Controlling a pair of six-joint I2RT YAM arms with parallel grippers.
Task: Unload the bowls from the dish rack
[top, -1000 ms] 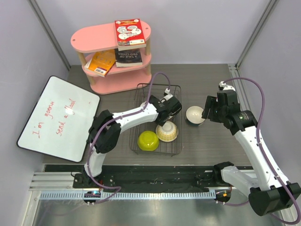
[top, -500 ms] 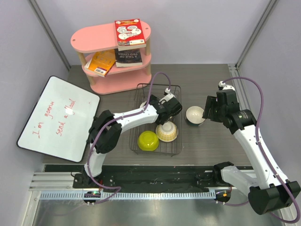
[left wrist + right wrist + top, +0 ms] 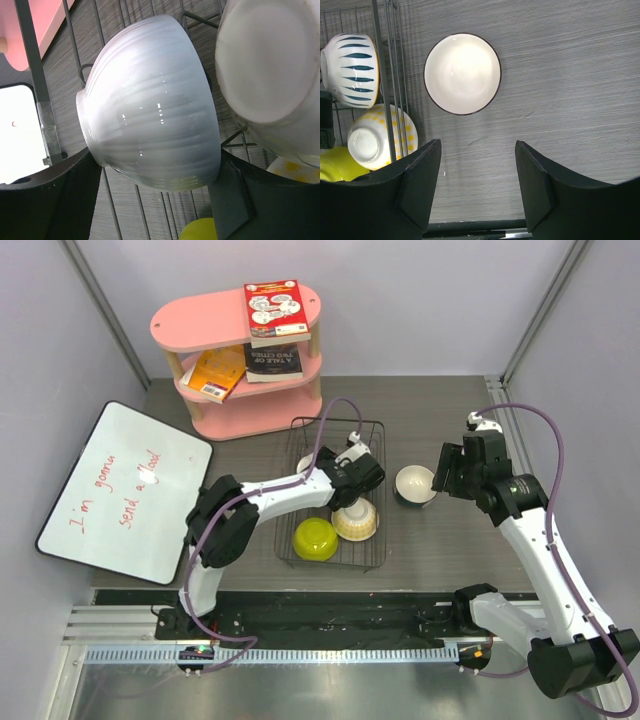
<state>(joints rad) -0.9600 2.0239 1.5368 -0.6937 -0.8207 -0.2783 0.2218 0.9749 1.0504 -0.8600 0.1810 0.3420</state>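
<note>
left end effector (image 3: 151, 196) has closed onto the ribbed white bowl (image 3: 150, 110).

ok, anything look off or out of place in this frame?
Nothing spilled or broken. The bowls in the dish rack lie tipped or upside down; one bowl sits upright on the table beside it. Only oddity: the orange book sits askew, overhanging the pink shelf.

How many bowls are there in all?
5. A dark-rimmed white bowl sits on the table, right of the dish rack. In the rack: a yellow-green bowl, a yellow-dotted bowl, a teal-striped bowl and a ribbed white bowl. The left arm may hide more.
</note>
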